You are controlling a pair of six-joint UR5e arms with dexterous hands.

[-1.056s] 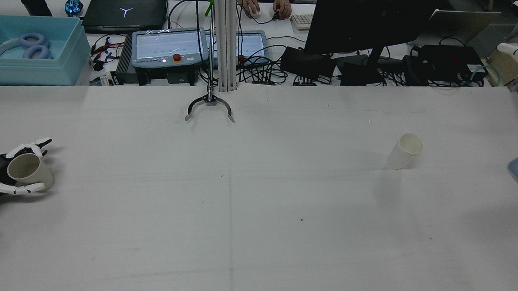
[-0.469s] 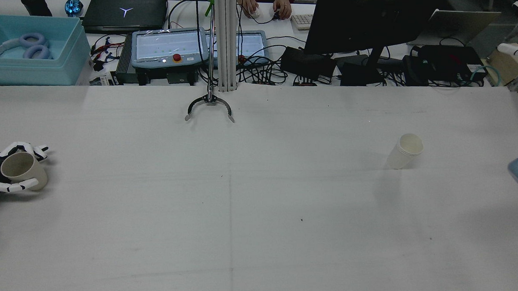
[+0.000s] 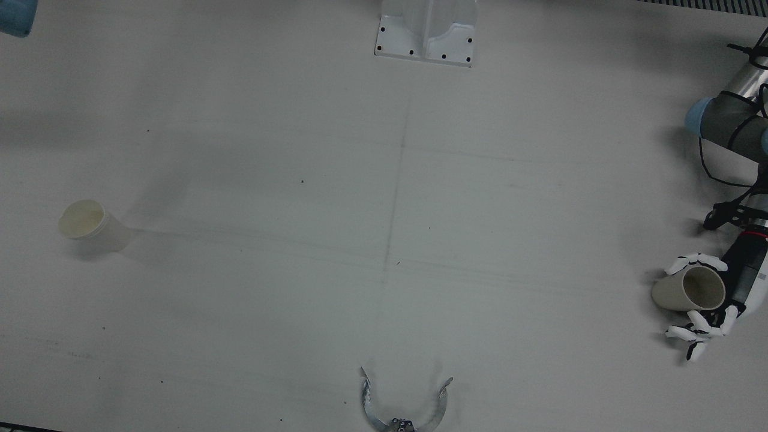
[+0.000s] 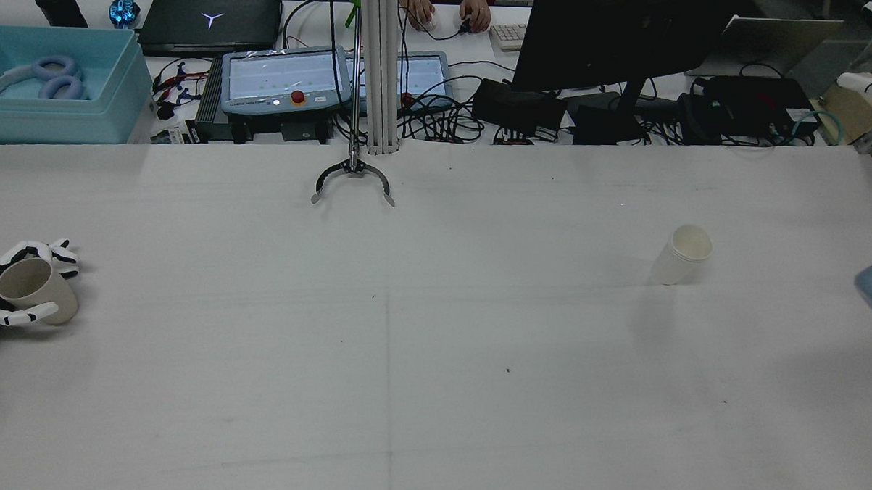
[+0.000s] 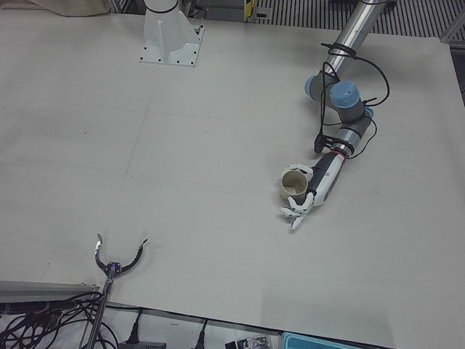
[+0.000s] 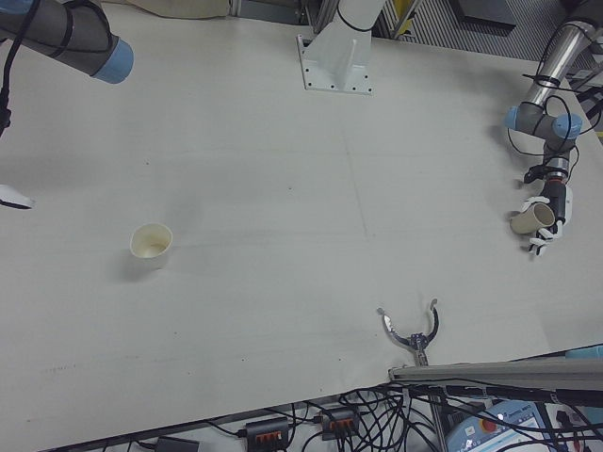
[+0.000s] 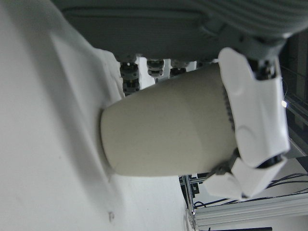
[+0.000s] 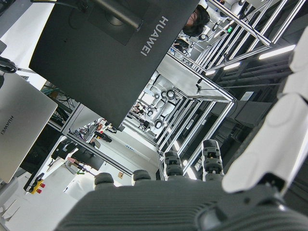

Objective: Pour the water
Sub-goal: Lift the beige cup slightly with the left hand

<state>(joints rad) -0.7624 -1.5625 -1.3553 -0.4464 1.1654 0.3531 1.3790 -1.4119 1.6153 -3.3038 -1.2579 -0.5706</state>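
Note:
A beige cup [image 4: 34, 290] stands at the table's left edge in the rear view, its base on the cloth in the left hand view. My left hand [image 4: 15, 285] is wrapped round it, fingers behind and thumb [image 7: 255, 120] in front; the beige cup [image 3: 687, 289] and the left hand [image 5: 309, 195] show in the front views too. A white cup [image 4: 682, 255] stands upright and alone on the right half, also seen as the white cup [image 3: 91, 224] in the front view. My right hand [image 8: 202, 192] is raised off the table's right side, fingers spread, holding nothing; only a fingertip [image 6: 15, 200] shows in the right-front view.
A metal claw-shaped piece [image 4: 352, 181] lies at the far middle edge below a post. Beyond it are teach pendants [image 4: 286, 80], a monitor [image 4: 617, 41], cables and a blue bin [image 4: 57, 87]. A person's hands [image 4: 448, 10] work a mouse there. The pedestal [image 3: 426, 33] stands at the near middle edge.
My left hand's fingers have closed in on the beige cup, and hand and cup have shifted slightly left. The white cup has not moved.

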